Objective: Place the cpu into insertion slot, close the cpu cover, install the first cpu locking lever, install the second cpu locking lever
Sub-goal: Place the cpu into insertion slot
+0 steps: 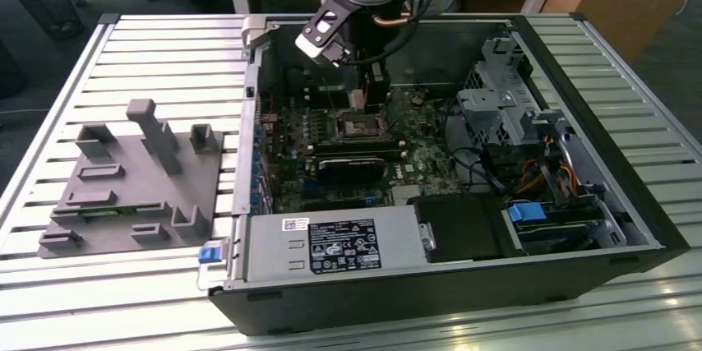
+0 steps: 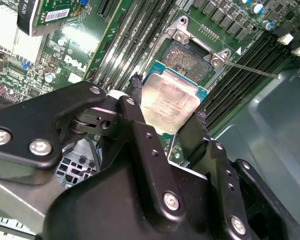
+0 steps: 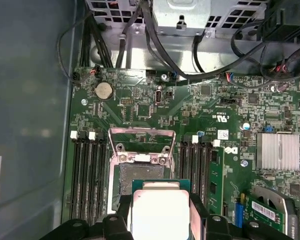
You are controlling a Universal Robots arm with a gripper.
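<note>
In both wrist views my gripper (image 2: 167, 100) (image 3: 160, 206) is shut on the cpu (image 2: 170, 107) (image 3: 159, 215), a flat square chip with a dull silver top, pinched by two opposite edges. The cpu hangs level just above the green board, partly over one edge of the insertion slot (image 2: 190, 54) (image 3: 140, 175), whose dark square bed lies bare. The cpu cover (image 3: 140, 131), a thin silvery frame, stands tilted up off the slot. A thin locking lever (image 2: 250, 69) sticks out sideways, unlatched. In the exterior view the gripper (image 1: 370, 94) reaches down into the open case above the slot (image 1: 360, 127).
Long black memory slots (image 3: 87, 180) flank the socket on both sides. A black heatsink block (image 1: 353, 163), power supply (image 1: 329, 244), drive cage (image 1: 507, 104) and cables (image 3: 155, 45) crowd the case. A grey fixture block (image 1: 131, 178) sits at the exterior view's left.
</note>
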